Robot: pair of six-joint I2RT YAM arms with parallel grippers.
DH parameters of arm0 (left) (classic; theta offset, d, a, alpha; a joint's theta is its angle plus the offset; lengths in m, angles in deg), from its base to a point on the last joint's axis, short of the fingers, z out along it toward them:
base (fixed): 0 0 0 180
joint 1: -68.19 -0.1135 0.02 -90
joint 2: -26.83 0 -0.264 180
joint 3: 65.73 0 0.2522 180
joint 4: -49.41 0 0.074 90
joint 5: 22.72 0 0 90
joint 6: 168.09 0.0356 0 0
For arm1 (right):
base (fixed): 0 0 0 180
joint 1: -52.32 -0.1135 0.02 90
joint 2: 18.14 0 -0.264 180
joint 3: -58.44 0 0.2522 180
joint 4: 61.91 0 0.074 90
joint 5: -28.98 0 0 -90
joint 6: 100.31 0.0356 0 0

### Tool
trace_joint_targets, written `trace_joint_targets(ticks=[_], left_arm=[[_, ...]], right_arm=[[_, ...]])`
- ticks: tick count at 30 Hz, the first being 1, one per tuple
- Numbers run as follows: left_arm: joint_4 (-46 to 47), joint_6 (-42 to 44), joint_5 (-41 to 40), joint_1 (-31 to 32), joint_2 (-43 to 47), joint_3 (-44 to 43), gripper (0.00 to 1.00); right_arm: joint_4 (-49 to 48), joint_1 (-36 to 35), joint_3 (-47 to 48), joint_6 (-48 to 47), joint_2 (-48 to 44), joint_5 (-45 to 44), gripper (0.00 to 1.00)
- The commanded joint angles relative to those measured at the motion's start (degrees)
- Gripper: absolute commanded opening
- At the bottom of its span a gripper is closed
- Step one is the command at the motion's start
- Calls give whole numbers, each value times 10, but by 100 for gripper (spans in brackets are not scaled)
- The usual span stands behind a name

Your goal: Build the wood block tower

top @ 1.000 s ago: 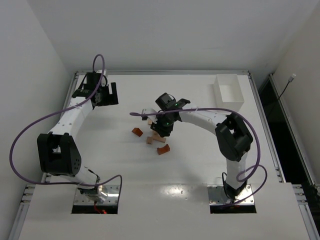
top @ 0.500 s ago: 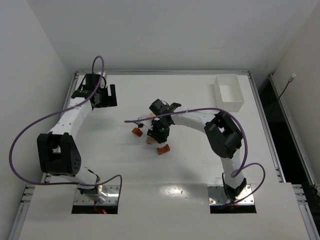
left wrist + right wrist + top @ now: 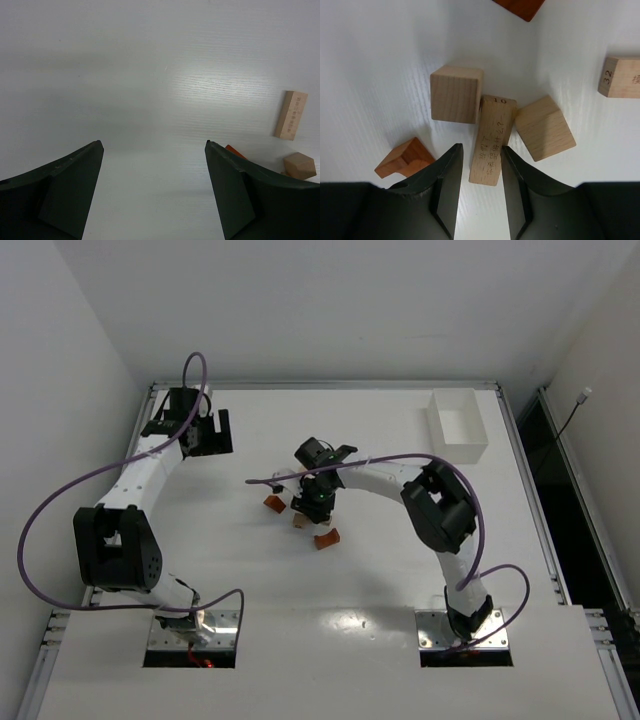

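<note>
Wood blocks (image 3: 456,94) lie loose and unstacked at the middle of the desk (image 3: 380,590). Right pincer (image 3: 480,148) narrowly straddles a tan bar (image 3: 491,135); whether it grips cannot be told. Left pincer (image 3: 152,145) gapes wide, well apart at far left.

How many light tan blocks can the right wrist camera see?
4: a bar between the fingers of the right gripper, a cube left of its far end, a tilted cube right of it, a block cut off at the right edge. More may be hidden.
</note>
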Motion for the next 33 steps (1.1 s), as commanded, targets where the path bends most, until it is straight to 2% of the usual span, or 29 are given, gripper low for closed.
trace_joint_targets(ticks=[1, 17, 22, 23, 24, 25, 26, 33], left_arm=[[2, 1, 1, -7, 12, 2, 81], [2, 1, 11, -7, -16, -11, 81], [2, 1, 11, -7, -16, -11, 81], [2, 1, 17, -7, -21, -11, 81], [2, 1, 17, -7, -21, -11, 81], [2, 1, 17, -7, -21, -11, 81], [2, 1, 17, -7, -21, -11, 81], [7, 6, 33, -7, -15, -11, 81]], right_arm=[[-18, -3, 22, 5, 12, -8, 34], [-32, -3, -14, 16, 12, -40, 34], [-37, -3, -14, 16, 5, -51, 24], [-37, -3, -14, 16, 5, -51, 20], [-37, -3, -14, 16, 5, -51, 9], [-37, -3, -14, 21, 5, -51, 3], [-37, -3, -14, 21, 5, -51, 0], [16, 17, 16, 41, -51, 1, 0]])
